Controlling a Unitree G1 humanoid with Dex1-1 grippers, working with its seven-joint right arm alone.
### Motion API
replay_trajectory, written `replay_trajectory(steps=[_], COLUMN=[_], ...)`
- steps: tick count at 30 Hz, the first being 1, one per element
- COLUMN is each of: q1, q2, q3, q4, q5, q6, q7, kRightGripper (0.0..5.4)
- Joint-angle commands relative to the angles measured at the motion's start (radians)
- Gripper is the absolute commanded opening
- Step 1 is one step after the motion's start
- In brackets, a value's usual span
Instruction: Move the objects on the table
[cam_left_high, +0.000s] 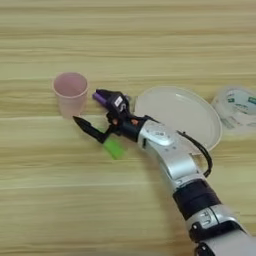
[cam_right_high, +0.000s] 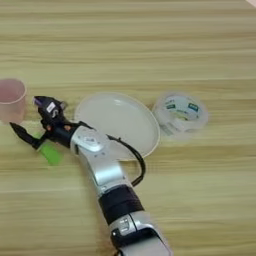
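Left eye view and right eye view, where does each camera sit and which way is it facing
Left eye view: on the robot's head, looking down on the table; the silver right forearm enters from bottom right, right gripper with jaws spread, between the pink cup and the beige plate.
Right eye view: the same head camera's other eye, looking down, reaching further right; it shows the clear tape roll whole and the cup cut off at the left edge.
Shared: cup, plate, tape roll, green block, purple block, arm.
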Motion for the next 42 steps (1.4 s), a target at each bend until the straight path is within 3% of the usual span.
replay_trajectory(steps=[1, 24, 42], q1=[-0.091, -0.227, -0.285], q2=[0.018, 0.062, 0.087], q3=[-0.011, -0.028, -0.033], q4=[-0.011, 0.182, 0.284], q5=[0.011, 0.009, 0.003], q6=[-0.032, -0.078, -0.119], q7=[-0.019, -0.006, -0.002], kRightGripper=[5.36, 5.36, 5.36])
